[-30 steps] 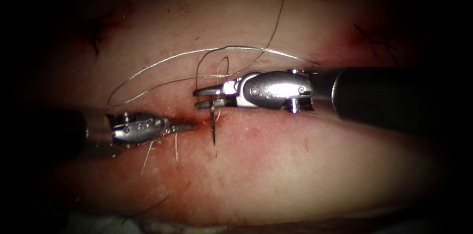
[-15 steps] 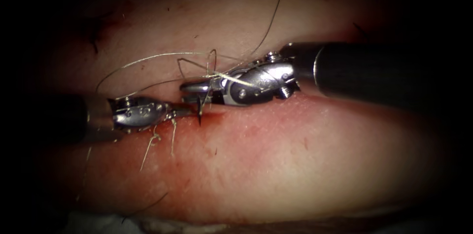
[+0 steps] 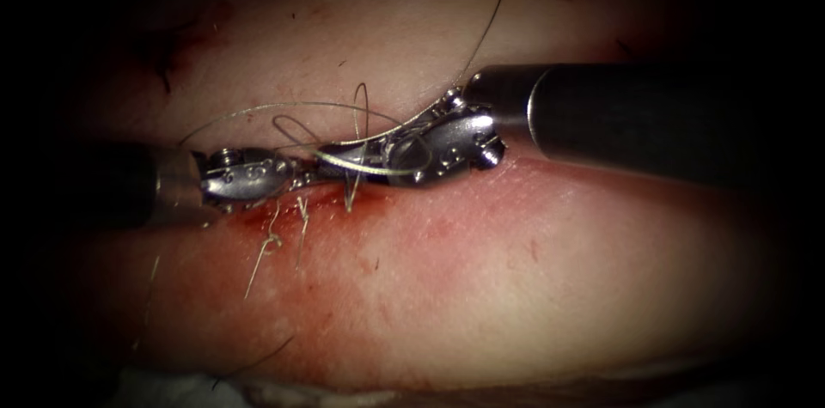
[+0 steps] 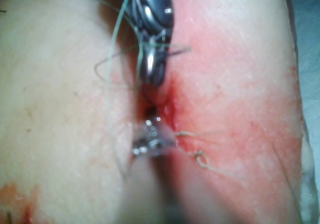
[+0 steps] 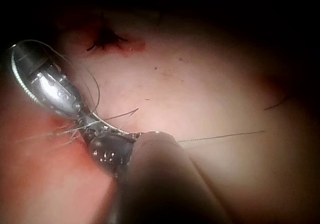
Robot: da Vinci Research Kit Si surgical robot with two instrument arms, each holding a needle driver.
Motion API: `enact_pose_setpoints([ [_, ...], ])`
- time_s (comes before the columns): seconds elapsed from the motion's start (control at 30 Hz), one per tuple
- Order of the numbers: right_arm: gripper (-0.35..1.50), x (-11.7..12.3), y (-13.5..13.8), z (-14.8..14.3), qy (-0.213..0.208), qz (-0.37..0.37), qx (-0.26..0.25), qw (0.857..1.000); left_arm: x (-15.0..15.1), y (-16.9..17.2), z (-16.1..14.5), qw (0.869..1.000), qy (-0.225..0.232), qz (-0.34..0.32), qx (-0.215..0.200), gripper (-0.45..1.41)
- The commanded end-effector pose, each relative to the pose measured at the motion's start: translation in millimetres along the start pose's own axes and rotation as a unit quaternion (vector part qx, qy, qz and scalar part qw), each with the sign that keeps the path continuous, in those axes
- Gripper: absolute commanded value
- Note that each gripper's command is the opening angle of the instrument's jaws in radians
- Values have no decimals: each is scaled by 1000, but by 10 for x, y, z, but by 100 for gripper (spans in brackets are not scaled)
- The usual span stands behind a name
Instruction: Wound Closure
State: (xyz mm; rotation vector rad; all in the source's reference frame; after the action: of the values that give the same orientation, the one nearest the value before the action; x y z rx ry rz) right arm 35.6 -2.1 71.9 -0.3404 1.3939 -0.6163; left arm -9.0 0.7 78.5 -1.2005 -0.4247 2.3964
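Starting nearest the endoscope, the tissue [image 3: 516,288] bulges as a pale pink lip, stained with red fluid [image 3: 284,221] close to the cut [image 3: 331,198]. Two short cut ends of thread [image 3: 262,246] lie on this near lip, one with a small curl, just below the left tool; the left wrist view shows them too [image 4: 200,158].

Along the cut the two tools meet tip to tip. The left tool [image 3: 309,176] lies low along the cut, its tip almost touching the other tool. I cannot tell how far its jaws are parted or whether they hold anything. The right tool [image 3: 337,162] has its jaws closed on the needle [image 3: 350,196], gripping it near its upper end. The rest of the needle hangs down to the cut's red edge, and I cannot tell whether its point is in the tissue.

Loose thread [image 3: 284,106] loops over and around the right tool's jaws, sweeps in an arc over the far lip above the left tool, and one strand rises away beyond the right shaft.

Farther back, on the far tissue, sits a dark older stitch [image 3: 165,64].
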Motion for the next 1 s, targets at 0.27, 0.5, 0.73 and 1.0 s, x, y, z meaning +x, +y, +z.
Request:
enact_pose_setpoints([
  [0.27, -35, -17, -42, 16, -27, 57, 25, 998, -7, 7, 4, 1000, -6, 7, -4, -45],
  [0.5, -35, -25, -35, 11, -62, 269, 13, 961, -10, 10, 2, 1000, -10, 11, -1, -45],
  [0.73, -35, -41, -32, 6, -78, 356, 5, 931, -15, 22, -1, 1000, -14, 15, -2, -45],
  [1.0, -35, -54, -28, 0, -78, 411, 1, 908, -9, 39, -13, 1000, -14, 20, -5, -45],
])
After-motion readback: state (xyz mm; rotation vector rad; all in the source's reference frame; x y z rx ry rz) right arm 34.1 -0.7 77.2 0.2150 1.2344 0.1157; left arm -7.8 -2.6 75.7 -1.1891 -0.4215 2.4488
